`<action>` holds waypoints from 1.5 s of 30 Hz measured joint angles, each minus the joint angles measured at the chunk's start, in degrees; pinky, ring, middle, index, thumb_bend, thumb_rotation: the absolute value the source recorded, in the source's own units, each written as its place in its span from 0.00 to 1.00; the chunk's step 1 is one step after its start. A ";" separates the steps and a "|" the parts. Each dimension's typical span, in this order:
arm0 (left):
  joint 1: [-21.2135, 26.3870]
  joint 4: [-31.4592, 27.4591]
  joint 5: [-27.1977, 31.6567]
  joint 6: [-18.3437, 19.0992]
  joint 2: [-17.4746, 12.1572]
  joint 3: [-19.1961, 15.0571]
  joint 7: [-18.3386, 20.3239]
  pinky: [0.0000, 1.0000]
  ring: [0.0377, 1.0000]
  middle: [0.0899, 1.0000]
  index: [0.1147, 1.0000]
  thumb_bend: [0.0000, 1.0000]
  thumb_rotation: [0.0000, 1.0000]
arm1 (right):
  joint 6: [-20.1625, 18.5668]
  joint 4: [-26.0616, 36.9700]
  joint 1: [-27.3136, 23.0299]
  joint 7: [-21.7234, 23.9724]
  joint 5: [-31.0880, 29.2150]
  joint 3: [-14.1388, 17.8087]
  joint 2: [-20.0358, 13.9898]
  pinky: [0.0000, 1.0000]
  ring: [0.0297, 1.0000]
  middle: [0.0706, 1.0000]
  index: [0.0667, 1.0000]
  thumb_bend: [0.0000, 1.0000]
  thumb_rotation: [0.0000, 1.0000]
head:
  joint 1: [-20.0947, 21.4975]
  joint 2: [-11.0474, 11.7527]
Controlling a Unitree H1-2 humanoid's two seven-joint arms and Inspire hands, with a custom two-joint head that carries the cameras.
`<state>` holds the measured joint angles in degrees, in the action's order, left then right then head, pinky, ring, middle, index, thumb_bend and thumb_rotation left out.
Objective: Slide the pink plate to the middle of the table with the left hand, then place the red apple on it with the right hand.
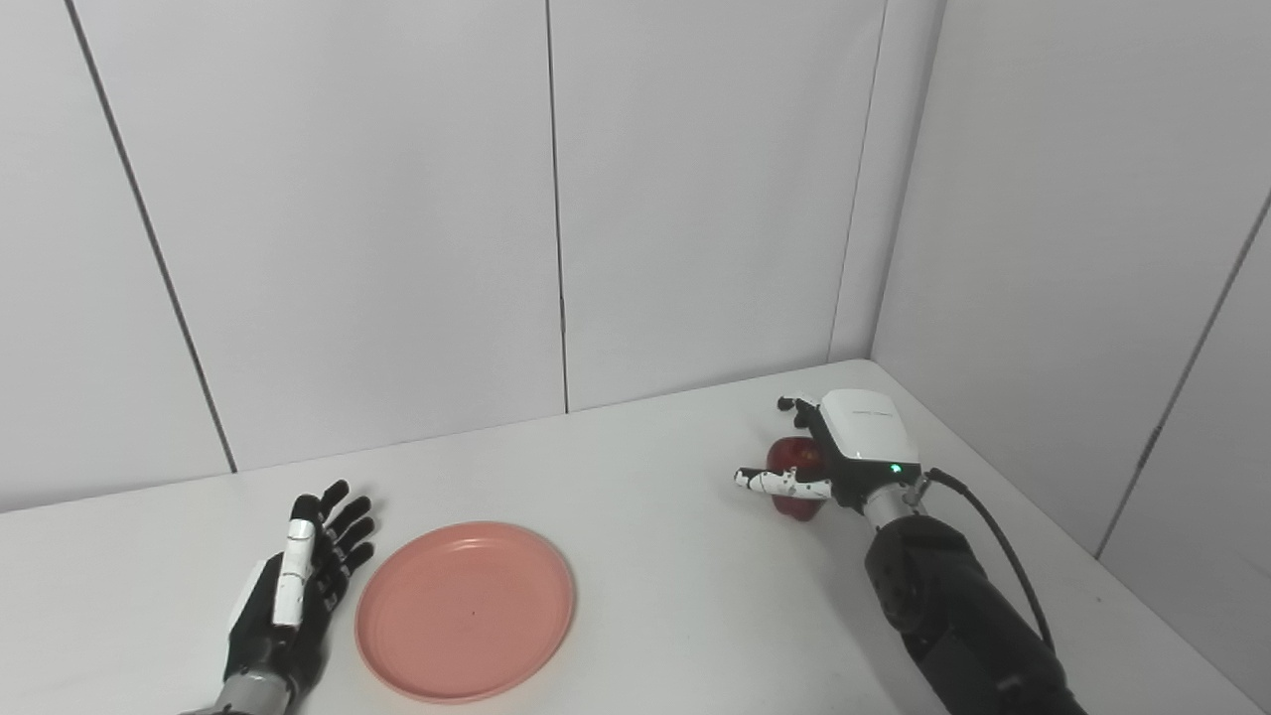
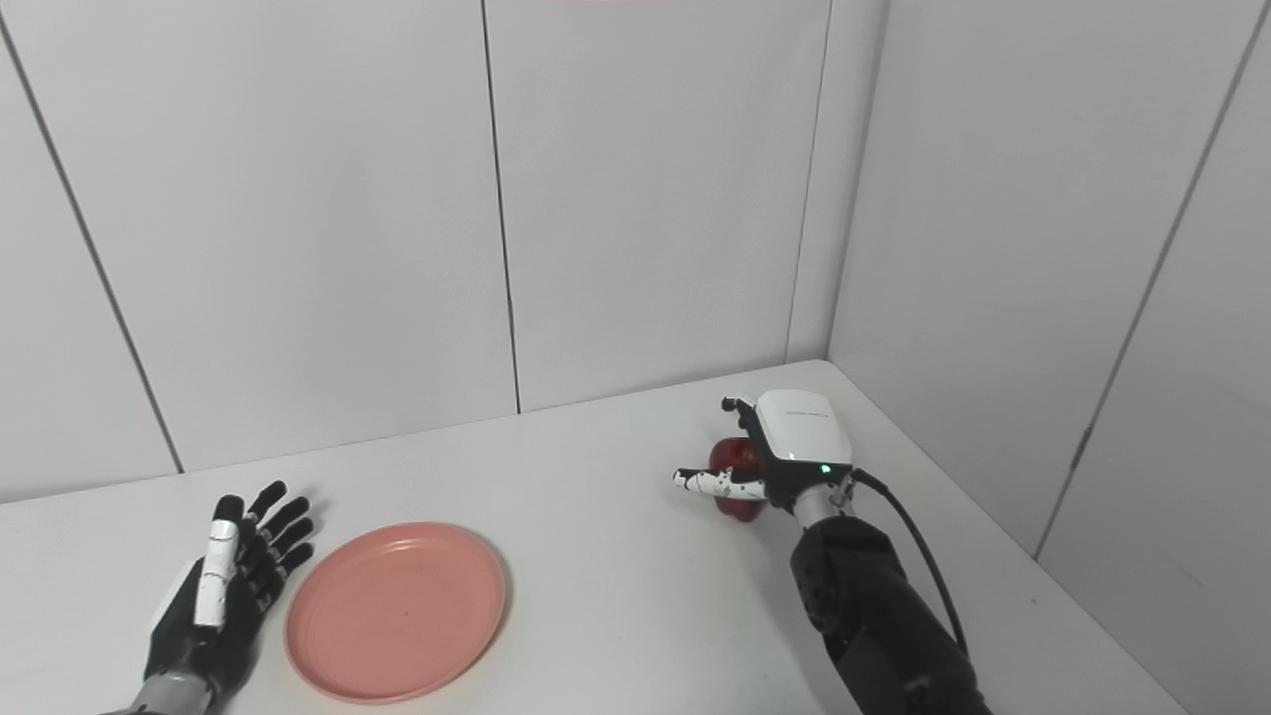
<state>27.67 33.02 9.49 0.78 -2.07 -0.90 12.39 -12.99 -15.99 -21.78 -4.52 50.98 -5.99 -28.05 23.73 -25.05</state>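
**Plate beside the left hand, right hand at the apple**

At the far left, the left hand (image 1: 298,581) lies low over the white table (image 1: 675,556), palm turned sideways, fingers stretched forward and slightly spread, holding nothing. Its fingertips point toward the back wall (image 1: 348,218).

Just to the right of that hand sits the pink plate (image 1: 466,610), flat on the table near the front edge. The plate's left rim is just beside the hand's fingers; whether they touch cannot be told. The plate is empty and lies left of the table's middle.

A bare stretch of table separates the plate from the right side, so plate and apple are well apart.

Toward the right rear corner of the table, the red apple (image 1: 794,459) rests on the surface. The right hand (image 1: 829,462) is around it: the white-backed palm sits at the apple's right side, the thumb reaches out to the left across the apple's front, and the fingers curl over its far side. Whether the grip is already firm cannot be told. The dark forearm runs down to the lower right edge, with a black cable (image 1: 993,541) looping beside the wrist.
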 measured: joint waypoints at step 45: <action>-0.78 -1.99 -0.15 1.73 -0.39 0.48 -0.08 0.91 0.90 0.89 0.91 0.74 0.95 | -1.28 -8.09 -2.28 -4.79 -3.64 -2.30 -0.56 0.20 0.24 0.31 0.45 0.52 0.17 | -0.27 -0.88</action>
<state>26.89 31.04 9.34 2.52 -2.46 -0.42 12.31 -14.27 -24.08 -24.06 -9.31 47.34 -8.30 -28.61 23.47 -25.93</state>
